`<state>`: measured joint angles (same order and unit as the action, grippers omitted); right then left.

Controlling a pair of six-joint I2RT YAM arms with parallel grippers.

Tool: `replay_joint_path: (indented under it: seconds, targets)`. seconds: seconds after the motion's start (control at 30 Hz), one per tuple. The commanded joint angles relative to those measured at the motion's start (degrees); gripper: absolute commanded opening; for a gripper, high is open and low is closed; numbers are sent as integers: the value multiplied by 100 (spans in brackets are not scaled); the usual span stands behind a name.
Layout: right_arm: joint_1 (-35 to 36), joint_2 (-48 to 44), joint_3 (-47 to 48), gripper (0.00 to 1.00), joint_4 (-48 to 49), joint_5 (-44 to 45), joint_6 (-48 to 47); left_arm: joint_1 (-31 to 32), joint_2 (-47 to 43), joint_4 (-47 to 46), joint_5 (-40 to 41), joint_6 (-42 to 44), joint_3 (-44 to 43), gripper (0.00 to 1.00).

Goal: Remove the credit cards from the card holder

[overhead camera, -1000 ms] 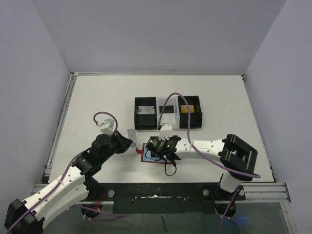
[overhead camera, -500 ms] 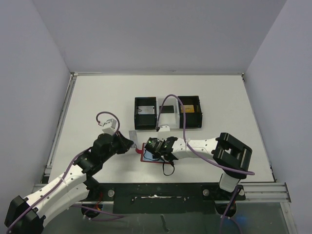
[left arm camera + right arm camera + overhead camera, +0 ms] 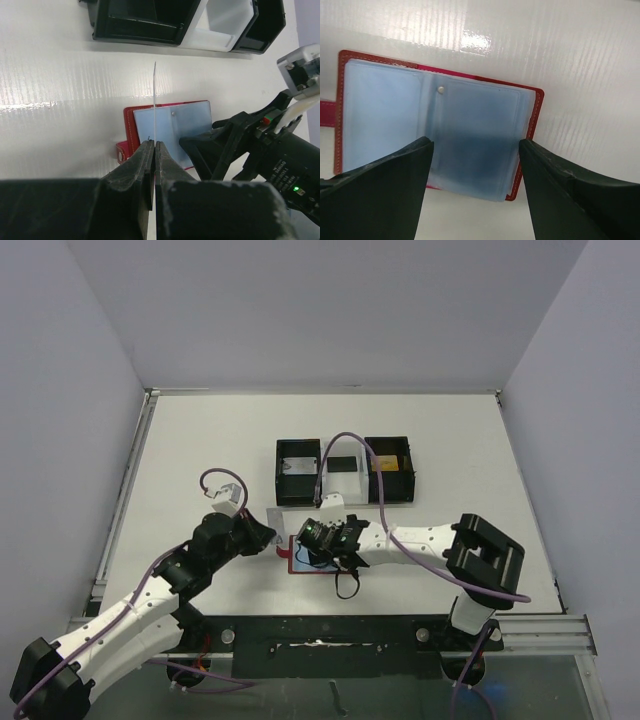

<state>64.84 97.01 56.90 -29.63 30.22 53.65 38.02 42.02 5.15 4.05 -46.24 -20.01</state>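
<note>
The card holder [image 3: 385,115] lies open on the table, red outside with pale blue sleeves, a red tab [image 3: 121,151] at its left. It shows under the right arm in the top view as the card holder [image 3: 295,562]. My right gripper [image 3: 475,150] hangs open just above its right half, nothing between the fingers. A darker blue patch shows through those sleeves; card or shadow, I cannot tell. My left gripper [image 3: 155,146] is shut on a thin pale credit card [image 3: 155,100], edge-on in that view, held above the holder's left part. From above, that card [image 3: 283,517] sits left of the right gripper [image 3: 318,540].
A three-compartment tray [image 3: 298,503] stands just beyond the holder, black bins either side of a white one. A grey card [image 3: 297,466] lies in the left bin and a gold one [image 3: 385,464] in the right. White walls enclose the table.
The right gripper has shifted slightly left over the holder. The left gripper keeps the card in almost the same place.
</note>
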Motion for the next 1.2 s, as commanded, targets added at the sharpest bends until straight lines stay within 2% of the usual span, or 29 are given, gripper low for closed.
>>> replay_joint_path:
  seconds: [0.0, 0.13, 0.43, 0.6, 0.87, 1.17]
  targets:
    - [-80, -750, 9, 72, 388, 101, -227, -36, -16, -519, -157, 73, -261, 0]
    - [-202, -1116, -281, 77, 841, -172, -450, -30, 52, -779, -338, 62, -184, 0]
    - [-894, -1884, -1301, 79, 2320, -1380, -661, -40, 105, -1168, -511, -55, -54, 0]
    - [-991, -2359, -1874, 81, 3104, -1478, -858, -33, 213, -1429, -567, -182, 35, 0]
    - [-1021, -2156, -1687, 82, 1942, -1044, -25, -32, 411, -1570, -593, -195, -37, 0]
    - [-393, -1608, -1156, 82, 1066, -148, 482, -35, 394, -1393, -446, -210, -88, 0]
